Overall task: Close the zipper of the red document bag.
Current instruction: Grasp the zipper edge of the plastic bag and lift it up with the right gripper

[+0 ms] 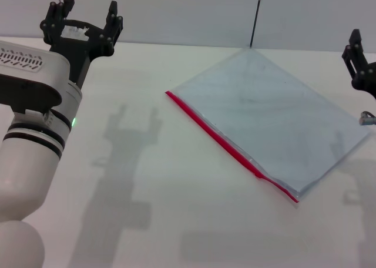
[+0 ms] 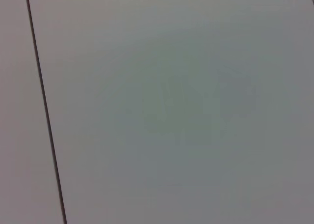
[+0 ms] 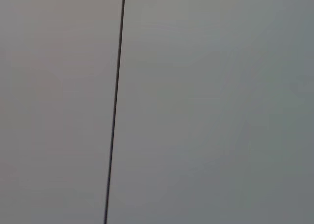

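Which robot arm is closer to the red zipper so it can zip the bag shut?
Probably the left. The left claw hangs open on the side the zipper faces. The right claw sits at the table's far right, beyond the red document bag.

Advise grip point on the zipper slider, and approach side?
No slider is discernible. The zipper runs diagonally along the bag's near-left edge, flat on the table. Probably pinch it from above, at the near end where it kinks. Left hand is open, raised far left.
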Robot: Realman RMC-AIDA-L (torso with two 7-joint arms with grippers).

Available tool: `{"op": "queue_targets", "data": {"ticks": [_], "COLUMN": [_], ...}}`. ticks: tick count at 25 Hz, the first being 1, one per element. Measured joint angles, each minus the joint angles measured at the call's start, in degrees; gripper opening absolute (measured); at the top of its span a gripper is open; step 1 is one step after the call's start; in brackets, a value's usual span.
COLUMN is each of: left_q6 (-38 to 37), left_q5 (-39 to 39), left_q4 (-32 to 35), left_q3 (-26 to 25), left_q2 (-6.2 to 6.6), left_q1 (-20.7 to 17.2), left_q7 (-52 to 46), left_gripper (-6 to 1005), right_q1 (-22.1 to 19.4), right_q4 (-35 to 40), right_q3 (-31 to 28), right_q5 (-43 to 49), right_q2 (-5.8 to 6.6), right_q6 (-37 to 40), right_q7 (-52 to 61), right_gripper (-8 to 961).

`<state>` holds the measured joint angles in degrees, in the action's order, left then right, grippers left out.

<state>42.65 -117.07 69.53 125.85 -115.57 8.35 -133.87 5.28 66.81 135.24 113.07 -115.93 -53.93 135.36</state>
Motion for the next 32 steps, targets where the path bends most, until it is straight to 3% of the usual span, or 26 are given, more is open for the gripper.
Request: {"op": "queue_targets", "data": {"ticks": [7, 11, 16, 19, 22, 25, 32], "left_q6": [0.01, 0.03, 0.06, 0.07, 0.01, -0.30, -0.44], "left_q5": [0.07, 0.09, 0.09, 0.09, 0.09, 0.08, 1.81], "left_q4": [0.00, 0.00, 0.03, 0.04, 0.10, 0.43, 0.95], "left_q3": [-0.06, -0.29, -0.59, -0.60, -0.68, -0.74, -1.07], "left_q2": [0.08, 0.35, 0.48, 0.71, 1.07, 1.13, 1.17], "left_q1": [-0.13, -0.25, -0.48, -0.56, -0.58, -0.61, -0.70], "left_q7": [0.02, 0.02, 0.02, 0.28, 1.59, 3.70, 7.85], "left_gripper": [752, 752, 752, 752, 752, 752, 753], "right_q1": [-0.19, -0.66, -1.74, -2.92, -4.95, -6.99, -10.75], "right_q4": [1.58, 3.84, 7.96, 12.34, 16.14, 18.48, 21.13], "right_q3": [-0.74, -1.35, -2.33, -4.54, -8.01, -10.26, -12.30], "right_q5": [-0.14, -0.17, 0.11, 0.09, 0.41, 0.53, 0.58], "right_q2": [0.19, 1.01, 3.38, 5.38, 6.40, 6.43, 4.58], "right_q6": [4.66, 8.54, 16.89, 27.00, 36.91, 45.38, 56.64], "right_q7": [-0.01, -0.01, -1.62, -4.13, -6.69, -12.42, -26.42], "right_gripper": [824, 823, 822, 821, 820, 820, 817]}}
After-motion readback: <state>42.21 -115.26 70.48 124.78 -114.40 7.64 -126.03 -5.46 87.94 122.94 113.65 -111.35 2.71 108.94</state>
